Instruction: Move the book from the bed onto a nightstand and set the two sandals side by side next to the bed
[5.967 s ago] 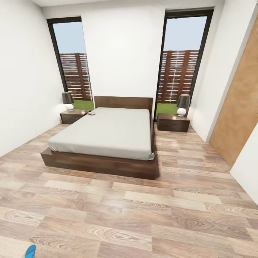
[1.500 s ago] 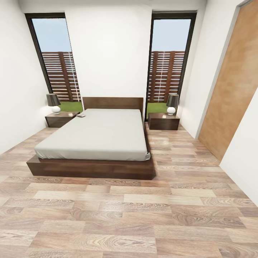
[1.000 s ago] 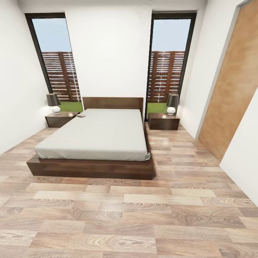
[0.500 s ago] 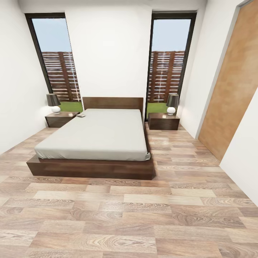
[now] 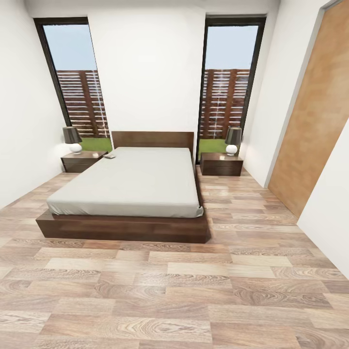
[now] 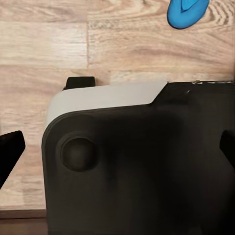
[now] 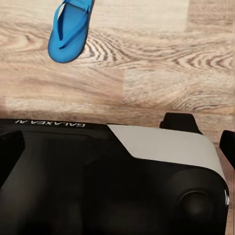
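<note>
The head view looks down the white-walled bedroom over a light wood-plank floor [image 5: 194, 291]. The large low bed [image 5: 133, 182], with a pale grey mattress on a dark brown wooden base and headboard, stands against the far wall between two tall windows. A small flat object [image 5: 109, 156], too small to identify for certain but possibly the book, lies on the mattress at its far left corner, close to the headboard. A low dark-brown wooden nightstand [image 5: 82, 160] sits just beside the bed at the left, carrying a dark-shaded lamp with a white base [image 5: 72, 139]; a second nightstand of the same kind [image 5: 221, 164] stands at the right with a matching lamp [image 5: 233, 140]. A brown door [image 5: 310, 121] fills part of the right wall.

In the left wrist view, part of a bright blue flip-flop sandal [image 6: 185, 11] lies on the floor beyond the robot's dark and white body. In the right wrist view, a blue sandal with thin straps [image 7: 70, 29] lies flat on the planks. Dark shapes at the frame edges may be fingers; whether either gripper is spread or pressed together cannot be told.
</note>
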{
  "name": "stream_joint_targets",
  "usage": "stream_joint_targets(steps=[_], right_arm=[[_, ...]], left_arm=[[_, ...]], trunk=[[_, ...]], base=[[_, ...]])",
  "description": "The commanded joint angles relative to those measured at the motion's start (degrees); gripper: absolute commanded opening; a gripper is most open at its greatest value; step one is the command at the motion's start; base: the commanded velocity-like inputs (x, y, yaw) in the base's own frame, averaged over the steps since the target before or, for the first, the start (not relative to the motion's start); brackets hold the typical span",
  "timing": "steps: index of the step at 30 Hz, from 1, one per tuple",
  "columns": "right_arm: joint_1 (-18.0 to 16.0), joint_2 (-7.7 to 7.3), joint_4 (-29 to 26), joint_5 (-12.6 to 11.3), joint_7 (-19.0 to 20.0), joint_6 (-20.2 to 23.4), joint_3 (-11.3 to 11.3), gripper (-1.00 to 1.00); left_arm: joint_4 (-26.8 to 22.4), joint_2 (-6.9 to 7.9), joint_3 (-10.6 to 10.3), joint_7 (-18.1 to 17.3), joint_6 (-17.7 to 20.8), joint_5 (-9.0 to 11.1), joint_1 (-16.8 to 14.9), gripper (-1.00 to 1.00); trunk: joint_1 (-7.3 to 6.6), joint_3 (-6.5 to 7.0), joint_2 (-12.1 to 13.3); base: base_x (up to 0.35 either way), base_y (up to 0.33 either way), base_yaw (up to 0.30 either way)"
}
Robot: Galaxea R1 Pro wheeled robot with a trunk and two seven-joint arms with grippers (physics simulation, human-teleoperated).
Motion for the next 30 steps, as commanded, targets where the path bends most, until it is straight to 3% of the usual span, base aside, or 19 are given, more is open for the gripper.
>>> stream_joint_targets(steps=[1, 12, 22, 30], right_arm=[[-0.3, 0.27, -0.2, 0.1, -1.0, 0.6, 0.5, 1.0], [-1.7, 1.2, -2.3, 0.0, -5.8, 1.3, 2.6, 1.0], [-2.6, 1.38, -4.8, 0.1, -6.7, 1.5, 3.2, 1.0], [-3.6, 1.82, -5.5, 0.1, -6.9, 1.6, 6.0, 1.0]], left_arm=[[-0.5, 0.05, 0.0, -0.1, 0.0, 0.0, -0.2, 1.0], [-4.7, 1.09, 0.0, -0.1, 2.9, 0.0, -1.7, 1.0], [-6.7, 1.39, 0.0, 0.2, 4.0, -0.1, -3.8, 1.0], [-7.1, 1.46, 0.0, 0.3, 4.2, 0.0, -6.3, 1.0]], trunk=[[0.0, -0.06, 0.0], [0.0, -0.06, 0.0], [0.0, -0.06, 0.0], [0.0, -0.06, 0.0]], base=[[0.0, 0.0, 0.0], [0.0, 0.0, 0.0], [0.0, 0.0, 0.0], [0.0, 0.0, 0.0]])
